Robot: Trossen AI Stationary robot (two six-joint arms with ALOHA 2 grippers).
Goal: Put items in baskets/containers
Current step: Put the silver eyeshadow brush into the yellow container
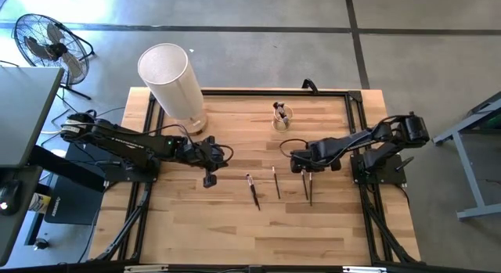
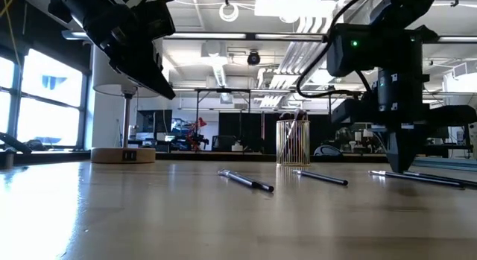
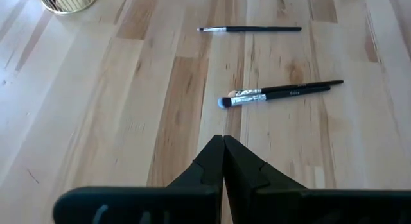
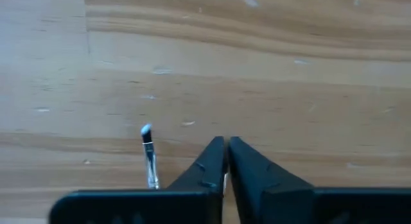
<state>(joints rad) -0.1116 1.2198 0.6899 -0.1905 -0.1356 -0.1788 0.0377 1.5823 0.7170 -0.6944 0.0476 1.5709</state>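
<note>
High view: I take the gold wire cup (image 1: 281, 116) near the table's far edge as my landmark. It already holds a few brushes. Five more lie on the wood on the near side of it: two brushes side by side nearer the left arm, a thin brush (image 1: 276, 181) almost straight in front of the cup, and a pair of brushes (image 1: 308, 187) lying close together toward the right arm.

The right gripper (image 1: 301, 164) is low over the far ends of that pair. In the right wrist view its fingers (image 4: 247, 169) are nearly together, with only a slit between them, and I see the end of one brush in it; one bristle tip (image 4: 147, 131) lies just beside them. The left gripper (image 1: 210, 179) hangs above the table, well off to the cup's left side, with its jaws pressed shut and empty.

I judge the brushes light, stiff and slim, with smooth handles that may roll or slide on the wood. I would open the jaws across the handle near the middle, clear of the bristles, and close gently. The cup looks light and fragile, so I would lower each brush in without knocking the rim.
</note>
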